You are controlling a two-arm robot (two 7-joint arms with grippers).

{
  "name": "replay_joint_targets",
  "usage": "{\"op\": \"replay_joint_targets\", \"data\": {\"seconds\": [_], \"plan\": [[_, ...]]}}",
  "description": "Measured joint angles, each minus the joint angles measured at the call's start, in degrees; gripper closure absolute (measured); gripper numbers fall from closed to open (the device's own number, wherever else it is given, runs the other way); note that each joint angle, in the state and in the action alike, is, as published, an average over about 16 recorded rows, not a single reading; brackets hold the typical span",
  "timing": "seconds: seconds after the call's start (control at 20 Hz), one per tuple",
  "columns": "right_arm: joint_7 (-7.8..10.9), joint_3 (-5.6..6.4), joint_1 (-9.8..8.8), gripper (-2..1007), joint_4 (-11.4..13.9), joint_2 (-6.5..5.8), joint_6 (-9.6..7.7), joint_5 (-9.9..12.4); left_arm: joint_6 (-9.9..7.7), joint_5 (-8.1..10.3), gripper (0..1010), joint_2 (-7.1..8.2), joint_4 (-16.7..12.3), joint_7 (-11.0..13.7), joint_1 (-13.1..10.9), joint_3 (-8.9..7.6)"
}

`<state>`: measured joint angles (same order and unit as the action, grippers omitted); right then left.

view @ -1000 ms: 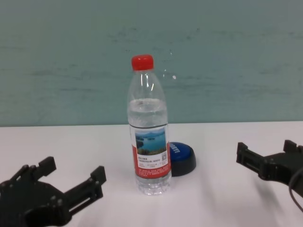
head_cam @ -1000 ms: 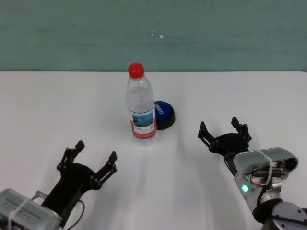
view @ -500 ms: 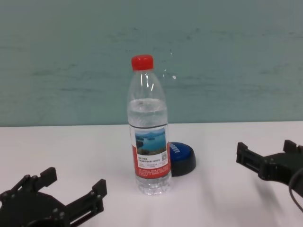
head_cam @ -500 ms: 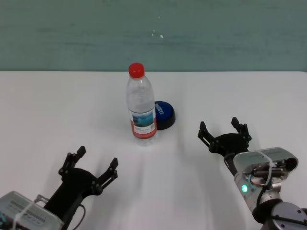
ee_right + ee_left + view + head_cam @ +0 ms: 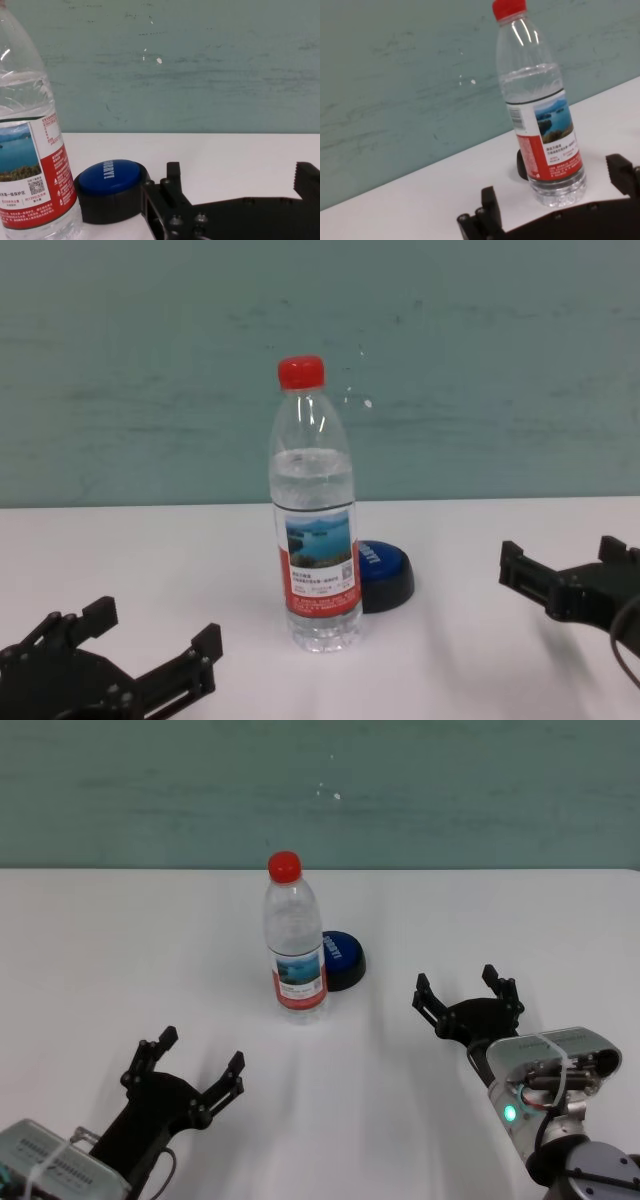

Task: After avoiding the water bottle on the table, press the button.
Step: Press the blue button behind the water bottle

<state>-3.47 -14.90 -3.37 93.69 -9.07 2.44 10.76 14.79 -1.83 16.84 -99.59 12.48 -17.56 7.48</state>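
We see tall clear plastic water bottle (image 5: 295, 942) with red screw cap and red-and-white lake label upright near middle of plain white table (image 5: 100, 950). Low round blue dome button (image 5: 340, 956) on black base sits just behind bottle, toward our right side, partly hidden by it in chest view. Our black left gripper (image 5: 185, 1070) low at near left, fingers spread wide, holding nothing. Our black right gripper (image 5: 467, 997) at near right, level with button, well apart from it, fingers likewise wide open, empty.
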Motion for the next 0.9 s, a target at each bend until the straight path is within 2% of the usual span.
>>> {"op": "replay_joint_targets", "data": {"seconds": [0.55, 0.9], "plan": [[0.24, 0.04, -0.01, 1, 0.0, 0.00, 0.01, -0.1, -0.01, 0.00, 10, -0.02, 0.0, 0.0, 0.0, 0.02], [1.92, 0.34, -0.33, 1, 1.3, -0.49, -0.44, -0.9, 0.00, 0.00, 10, -0.02, -0.1, 0.0, 0.0, 0.02]]}}
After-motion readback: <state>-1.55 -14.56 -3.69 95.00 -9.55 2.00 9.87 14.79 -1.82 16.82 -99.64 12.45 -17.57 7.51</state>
